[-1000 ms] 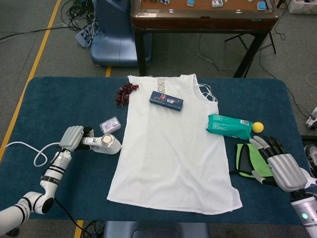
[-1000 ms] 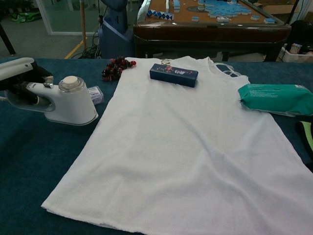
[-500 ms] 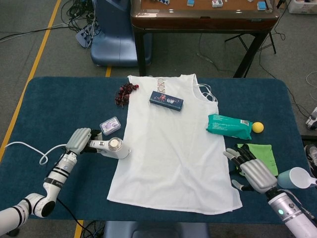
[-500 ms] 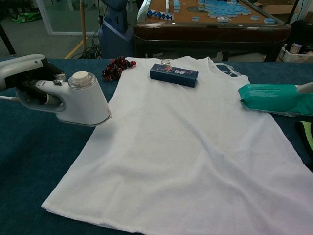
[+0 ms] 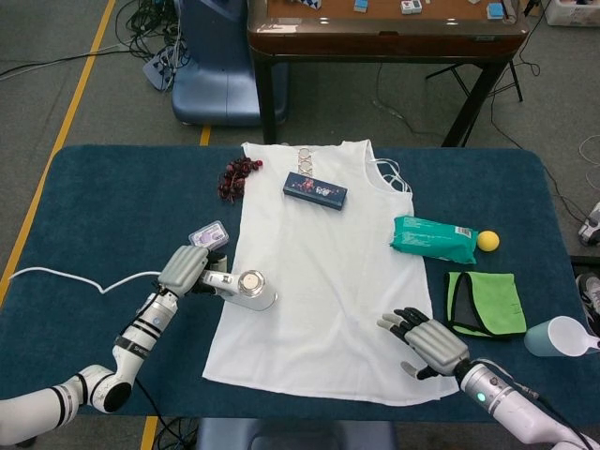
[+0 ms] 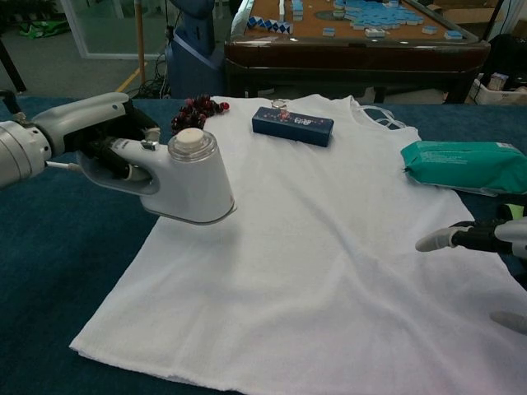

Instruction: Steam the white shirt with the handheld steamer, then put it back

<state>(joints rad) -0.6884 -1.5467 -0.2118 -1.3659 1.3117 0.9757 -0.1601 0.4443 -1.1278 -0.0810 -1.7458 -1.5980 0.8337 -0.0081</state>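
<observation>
Here the left robot hand (image 5: 188,268) grips the handheld steamer (image 6: 181,178) over the left edge of the white shirt (image 5: 328,272), spread mid-desk (image 5: 112,197). Near the desk's front edge, the right robot hand (image 5: 427,343) hovers over the shirt's right hem, fingers spread, holding nothing.

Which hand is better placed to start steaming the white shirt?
Left. The left hand holds the steamer at the shirt's edge; the right hand is empty.

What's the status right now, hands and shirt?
Left hand grips steamer at white shirt's left edge. Right hand open, over shirt's right hem. Blue box lies on collar area.
</observation>
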